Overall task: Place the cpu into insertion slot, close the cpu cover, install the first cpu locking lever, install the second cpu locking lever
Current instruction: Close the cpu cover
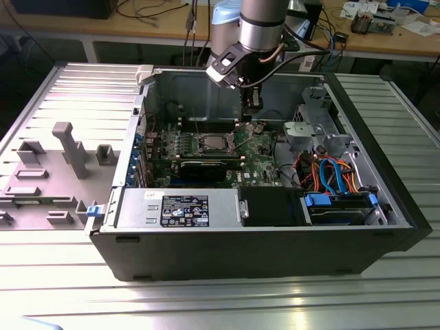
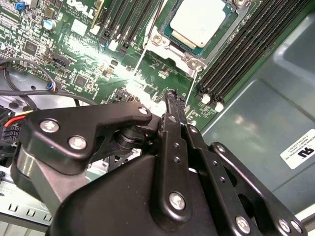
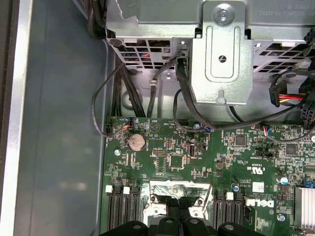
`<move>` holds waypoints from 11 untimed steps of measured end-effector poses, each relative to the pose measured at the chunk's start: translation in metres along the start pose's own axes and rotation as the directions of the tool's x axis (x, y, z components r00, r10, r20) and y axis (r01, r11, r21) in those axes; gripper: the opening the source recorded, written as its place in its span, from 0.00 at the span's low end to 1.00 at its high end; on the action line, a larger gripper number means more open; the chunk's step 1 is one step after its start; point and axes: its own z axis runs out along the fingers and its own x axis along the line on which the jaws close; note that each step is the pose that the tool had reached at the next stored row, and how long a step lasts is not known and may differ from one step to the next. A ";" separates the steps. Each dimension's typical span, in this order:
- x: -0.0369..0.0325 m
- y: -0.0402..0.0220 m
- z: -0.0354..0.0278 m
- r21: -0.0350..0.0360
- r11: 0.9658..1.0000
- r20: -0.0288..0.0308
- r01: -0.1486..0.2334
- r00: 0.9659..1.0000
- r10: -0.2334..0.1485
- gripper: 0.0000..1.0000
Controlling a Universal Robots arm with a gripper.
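Cpu sits seated in the insertion slot, and the cpu cover looks still open, so placing seems done but closing doesn't. I judge the step in hand is closing the cpu cover. Two thin lever rods stand up off the motherboard, apparently unlatched. Gripper hovers just beside the slot, fingers closed together; no rod is nipped btwn them. Lever work prob. calls for pressing a rod down & hooking it under its tab w/o slipping off the thin wire. The open PC case on the bench holds the board, power supply, graphics card, drive cage & cables.
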 end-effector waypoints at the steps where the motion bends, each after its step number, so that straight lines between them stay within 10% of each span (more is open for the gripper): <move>1: 0.0000 0.0004 0.0000 0.000 1.000 0.000 0.000 1.000 0.000 0.11; 11: -0.0002 0.0048 0.0001 0.000 1.000 0.000 0.000 1.000 0.000 0.11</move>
